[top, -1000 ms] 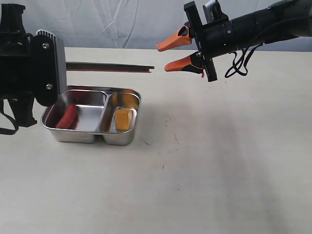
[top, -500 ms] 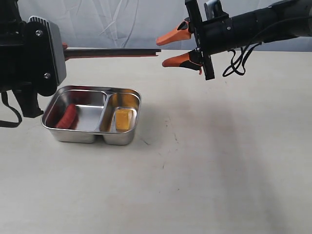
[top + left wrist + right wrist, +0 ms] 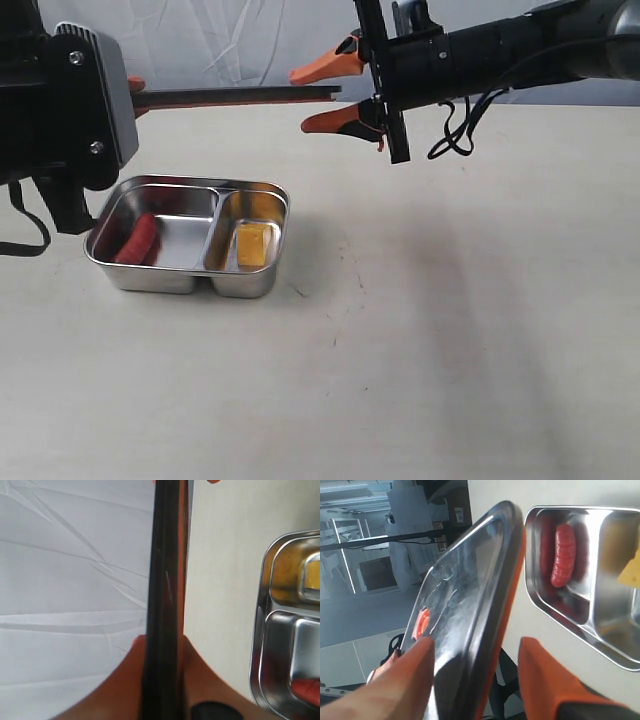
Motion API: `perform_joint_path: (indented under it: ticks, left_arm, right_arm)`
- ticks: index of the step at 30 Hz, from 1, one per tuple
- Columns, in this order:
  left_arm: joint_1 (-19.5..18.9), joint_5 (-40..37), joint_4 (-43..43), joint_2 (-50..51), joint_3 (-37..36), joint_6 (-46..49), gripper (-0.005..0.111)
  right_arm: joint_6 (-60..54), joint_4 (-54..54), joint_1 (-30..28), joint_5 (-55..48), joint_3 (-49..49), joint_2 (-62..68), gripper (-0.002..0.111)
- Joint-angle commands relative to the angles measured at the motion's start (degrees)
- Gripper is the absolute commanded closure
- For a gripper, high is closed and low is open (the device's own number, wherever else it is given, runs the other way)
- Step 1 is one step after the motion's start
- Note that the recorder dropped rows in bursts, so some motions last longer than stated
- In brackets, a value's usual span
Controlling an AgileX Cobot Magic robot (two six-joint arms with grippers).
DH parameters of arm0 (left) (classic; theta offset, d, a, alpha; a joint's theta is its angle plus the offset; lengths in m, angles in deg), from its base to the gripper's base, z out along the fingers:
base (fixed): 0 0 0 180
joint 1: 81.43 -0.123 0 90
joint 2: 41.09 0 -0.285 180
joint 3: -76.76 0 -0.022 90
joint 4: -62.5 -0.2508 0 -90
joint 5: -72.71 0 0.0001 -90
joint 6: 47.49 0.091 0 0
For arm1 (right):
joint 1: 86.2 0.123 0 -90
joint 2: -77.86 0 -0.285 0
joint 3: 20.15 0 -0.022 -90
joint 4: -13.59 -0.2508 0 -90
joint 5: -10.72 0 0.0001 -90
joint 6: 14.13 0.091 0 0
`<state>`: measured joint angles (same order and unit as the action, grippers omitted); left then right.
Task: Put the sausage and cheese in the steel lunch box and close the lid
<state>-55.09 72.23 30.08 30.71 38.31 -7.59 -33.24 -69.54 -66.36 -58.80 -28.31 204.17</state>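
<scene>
The jaws of the left gripper (image 3: pixel 163 652) are being kept clamped on one short end of the lid (image 3: pixel 240 96), at the upper left of the exterior frame. The jaws of the right gripper (image 3: pixel 302 100) are being held wide apart. Over the last second they are being brought leftward, so that the lid's free end is now being bracketed between them; contact cannot be told. In that same second the lid has been lifted only a little higher, well above the box. A handover or a two-armed lowering is judged to be in preparation. The sausage (image 3: pixel 138 238) and cheese (image 3: pixel 252 244) are already lying in the left and right compartments, so only the closing is left. The lid is being held level and edge-on, its long axis running left to right across the frame and its free end pointing right, over the box on the surface (image 3: pixel 450 330).
</scene>
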Motion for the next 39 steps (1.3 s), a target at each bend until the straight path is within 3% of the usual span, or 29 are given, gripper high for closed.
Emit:
perform_joint_path:
  ticks: [1,4,5,6,10,19,21,23,24,28,34,39]
  left_arm:
    - [-0.15,1.52,1.75,-0.02,-0.14,-0.70,0.107]
    - [-0.15,1.65,1.88,-0.02,-0.14,-0.70,0.107]
    - [-0.15,1.65,1.88,-0.02,-0.14,-0.70,0.107]
    - [-0.15,1.65,1.88,-0.02,-0.14,-0.70,0.107]
    - [-0.15,1.65,2.43,-0.02,-0.14,-0.70,0.107]
    - [-0.15,1.41,14.35,-0.02,-0.14,-1.40,0.106]
    - [-0.15,1.63,14.35,-0.02,-0.14,-1.40,0.097]
    - [-0.15,1.33,14.35,-0.02,-0.14,-1.40,0.080]
    - [-0.15,0.87,14.35,-0.02,-0.14,-1.40,0.065]
    - [-0.15,-1.91,14.67,-0.02,-0.14,-1.40,0.039]
    - [-0.15,-4.82,14.78,-1.16,-0.14,-1.40,0.032]
    - [-0.15,-13.48,14.84,-4.62,-0.14,-1.40,0.032]
  right_arm:
    - [-1.87,-2.05,0.30,-0.44,0.07,-0.09,0.062]
    - [-1.84,-2.05,0.30,-0.44,0.07,-0.09,0.079]
    - [-2.32,-2.05,0.30,-0.44,0.07,-0.09,0.099]
    - [-2.72,-2.05,0.30,-0.44,0.07,-0.09,0.109]
    - [-3.69,-2.05,0.30,-0.44,0.07,-0.09,0.108]
    - [-7.25,-2.03,0.30,-0.44,0.07,-0.09,0.108]
    - [-7.23,-2.17,0.30,-0.44,0.07,-0.09,0.108]
    - [-7.23,-3.11,0.30,-0.44,0.07,-0.09,0.108]
    - [-7.23,-3.57,0.30,-0.44,0.07,-0.09,0.108]
    - [-7.46,-3.73,0.30,-0.44,0.07,-0.09,0.108]
    - [-7.46,-3.98,0.30,1.47,0.07,-0.09,0.109]
    - [-7.71,-6.32,0.30,5.67,0.07,-0.09,0.109]
